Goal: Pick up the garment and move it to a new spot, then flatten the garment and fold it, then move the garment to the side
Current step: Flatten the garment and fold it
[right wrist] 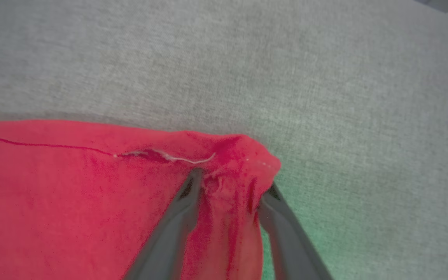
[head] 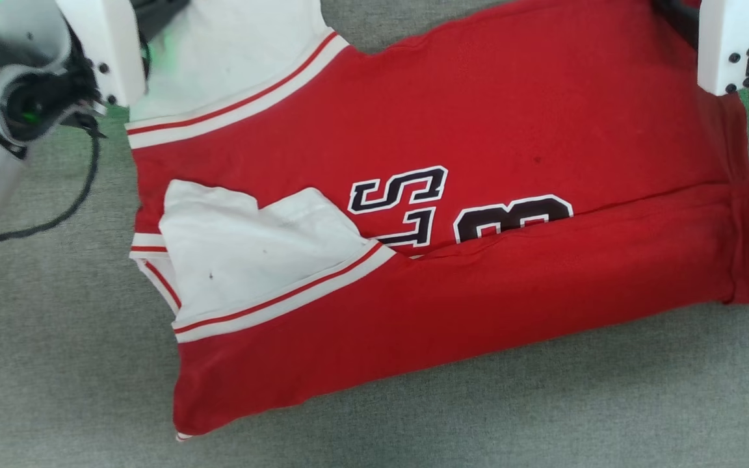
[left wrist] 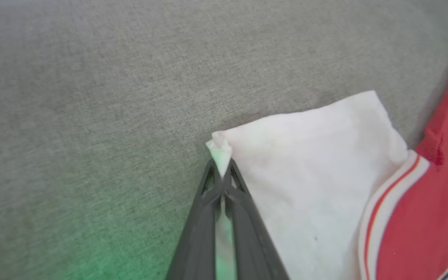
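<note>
the left end effector (left wrist: pixel 221 171) is pressed together on the very tip of a white sleeve corner (left wrist: pixel 219 149) of the garment (head: pixel 491 117). so little cloth is held there that a slip is judged likely, so the pull is best kept gentle. the right end effector (right wrist: pixel 232 182) is still closing on a thick bunch of red hem, its fingers not yet shut on the cloth between them. from one corner to the other, the far edge lies on the grey bench (left wrist: pixel 91 97). nearer the robot, the near flap (head: pixel 478 305) is already laid over part of the lettering. the step in hand is judged to be the fold of the held edge. both corners should be raised together, kept level and taut, carried over the near flap and laid edge to edge before release.
</note>
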